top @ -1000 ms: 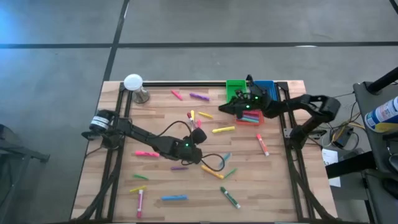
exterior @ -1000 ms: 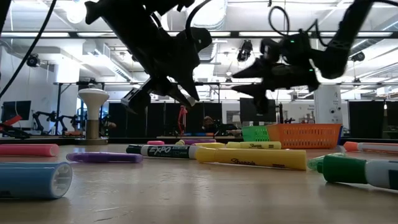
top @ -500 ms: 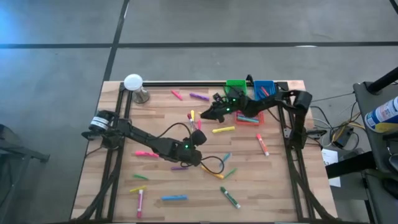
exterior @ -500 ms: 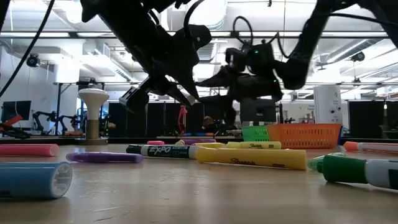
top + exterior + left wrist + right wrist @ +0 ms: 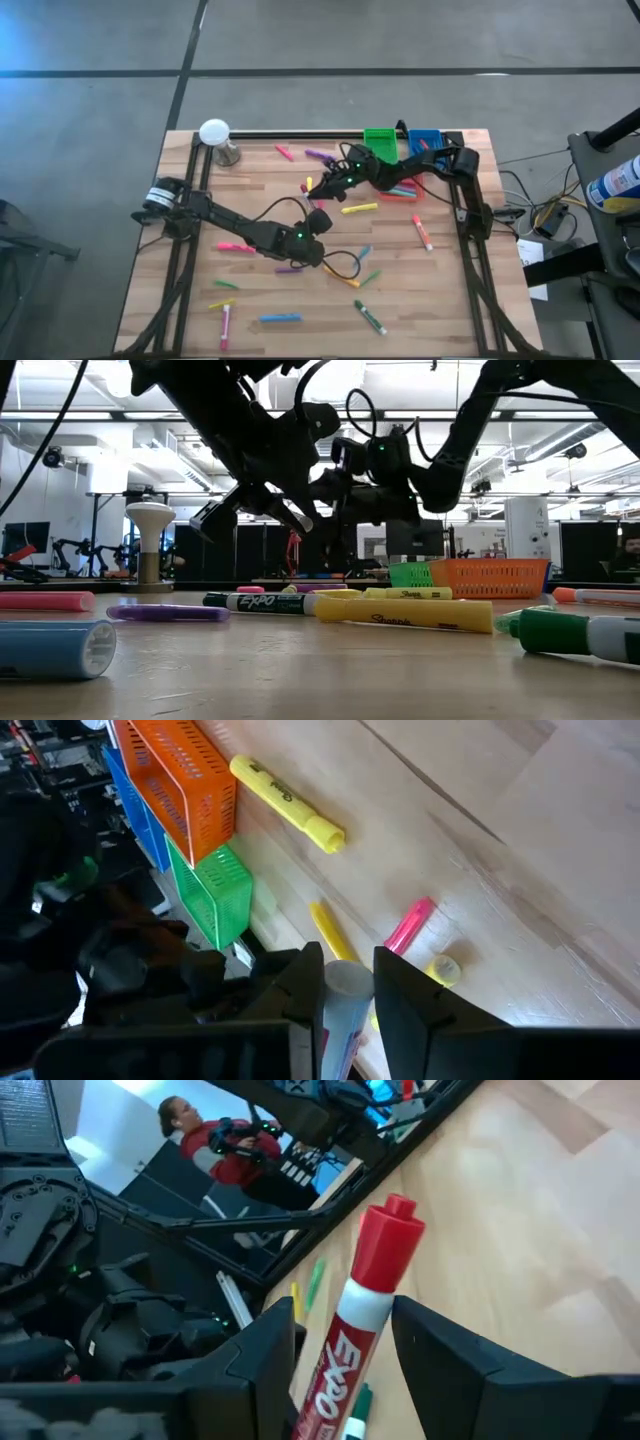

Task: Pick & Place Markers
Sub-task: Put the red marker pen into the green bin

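Many markers lie scattered on the wooden table [image 5: 250, 290], among them a yellow one [image 5: 360, 209], a pink one [image 5: 236, 246] and a blue one [image 5: 280, 318]. My left gripper [image 5: 318, 213] [image 5: 347, 965] hangs over the table's middle, shut on a red-capped marker [image 5: 346, 995]. My right gripper [image 5: 318, 186] [image 5: 343, 1305] reaches in from the right, just beyond the left one. It is open, its fingers standing either side of a red-capped white marker [image 5: 365, 1310] without touching it. My left gripper pinches the marker between its two fingers. The marker lies along the fingers, and its pale butt end [image 5: 347, 982] shows at their tips. In the low view the gripper [image 5: 255, 510] hangs above the table, so the marker is lifted clear.
A green bin [image 5: 379, 140], a blue bin [image 5: 424, 140] and a red-orange bin [image 5: 400, 188] holding markers stand at the far right. A white knobbed stand [image 5: 214, 135] sits at the far left corner. A black cable [image 5: 345, 262] loops below the left arm. A person [image 5: 200, 1140] shows beyond the table.
My right gripper has moved from over the red-orange bin toward the table's left, ending over the markers in the middle, close to my left gripper.
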